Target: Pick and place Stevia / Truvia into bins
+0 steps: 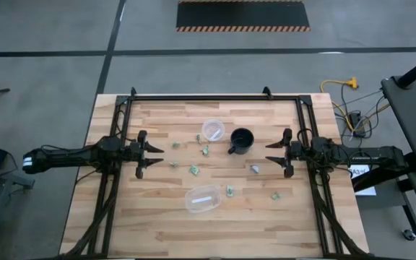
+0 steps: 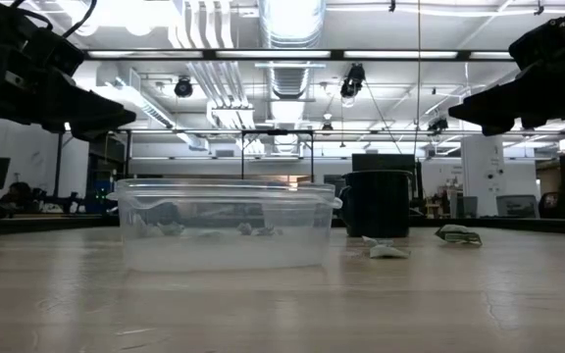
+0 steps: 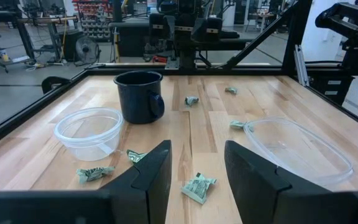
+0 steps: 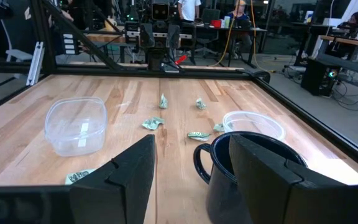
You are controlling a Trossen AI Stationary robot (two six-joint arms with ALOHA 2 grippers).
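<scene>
Workshop floor and benches surround a light wooden table (image 1: 157, 231) framed by black rails. Seen from above and taking the table centre as the dial: nearest the front edge, at about 6 o'clock, lies the oval clear tub (image 1: 202, 199), empty but for a white label. Green-and-white Stevia packets (image 1: 230, 191) are scattered loose on the wood just past the tub, from about 9 o'clock round to 4 o'clock, none touching another; one lies at 4 o'clock (image 1: 275, 195), one at 3 o'clock (image 1: 255, 169). At mid-depth the left gripper (image 1: 159, 154) hangs above the table at 9 o'clock, fingers apart, holding nothing. The right gripper (image 1: 269, 153) hangs at 3 o'clock, fingers apart, holding nothing. Farther back, near 12 o'clock, the round clear cup (image 1: 213, 130) stands empty, with the black mug (image 1: 241, 140) just beside it.
</scene>
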